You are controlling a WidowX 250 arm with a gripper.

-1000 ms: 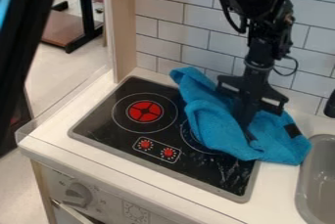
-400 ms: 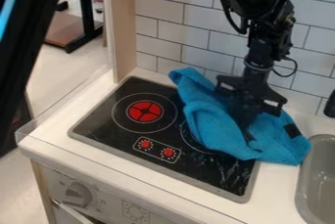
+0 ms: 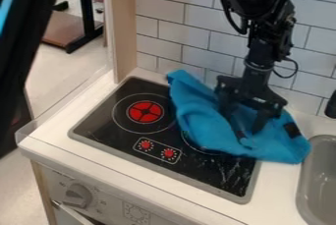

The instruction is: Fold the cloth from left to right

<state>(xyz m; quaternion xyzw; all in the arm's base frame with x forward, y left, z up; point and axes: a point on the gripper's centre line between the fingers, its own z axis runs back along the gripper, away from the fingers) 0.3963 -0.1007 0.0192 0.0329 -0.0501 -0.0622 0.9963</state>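
The blue cloth (image 3: 203, 128) lies rumpled over the right part of the black stove top and onto the counter beside the sink. Its upper left corner points toward the tiled wall, and a dark patch shows near its right edge. My gripper (image 3: 244, 126) hangs down over the middle of the cloth. Its two fingers stand apart, with the tips low at the cloth's folds.
The stove top (image 3: 105, 138) has a red-centred burner (image 3: 145, 112) and two red knobs at left. A grey sink (image 3: 319, 180) is at the right edge. The tiled wall (image 3: 177, 17) rises behind, and a wooden post (image 3: 123, 27) stands at the back left.
The gripper's fingers have spread apart from their earlier closed stance. The cloth's left side has shifted slightly left and spread a little, while the arm above has stayed nearly in place.
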